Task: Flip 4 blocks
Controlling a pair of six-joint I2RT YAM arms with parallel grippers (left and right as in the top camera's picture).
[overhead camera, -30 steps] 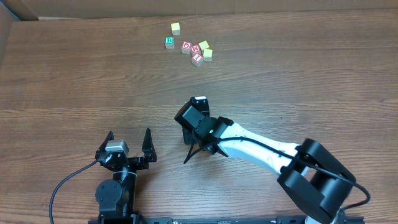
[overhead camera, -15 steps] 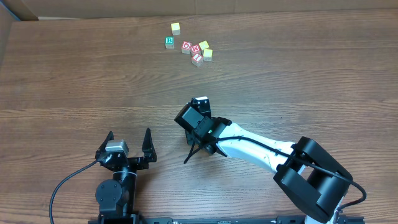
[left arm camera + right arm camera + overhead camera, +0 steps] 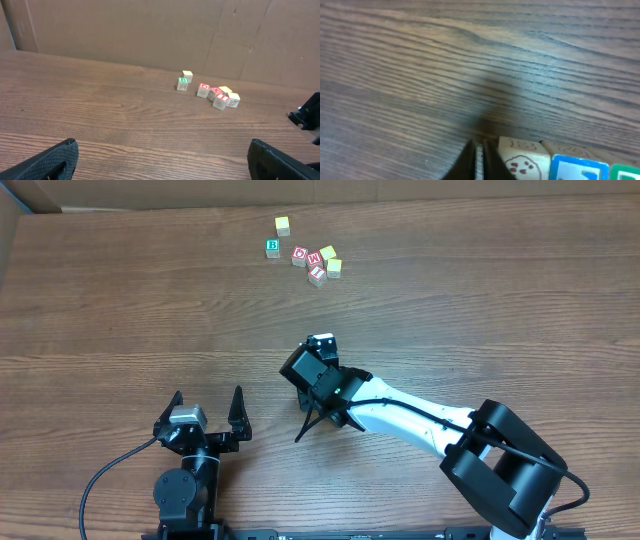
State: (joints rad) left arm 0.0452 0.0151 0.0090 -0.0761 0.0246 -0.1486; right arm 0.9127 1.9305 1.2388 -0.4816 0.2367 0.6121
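As its arm [image 3: 410, 412] stretches low, the right claw [image 3: 479, 148] sits closed.

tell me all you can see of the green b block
The green B block is a tiny pale wooden cube; its top face carries a green-framed B, one side looks whitish with a faint mark. It sits flat on the wooden table at the left end of the far cluster, clear of the red-lettered block beside it and the yellow-topped block behind. Only the table touches it.

Matt grained wood table [image 3: 120, 310], pale painted wooden blocks [image 3: 522, 159], plain cardboard wall [image 3: 125, 30] behind.
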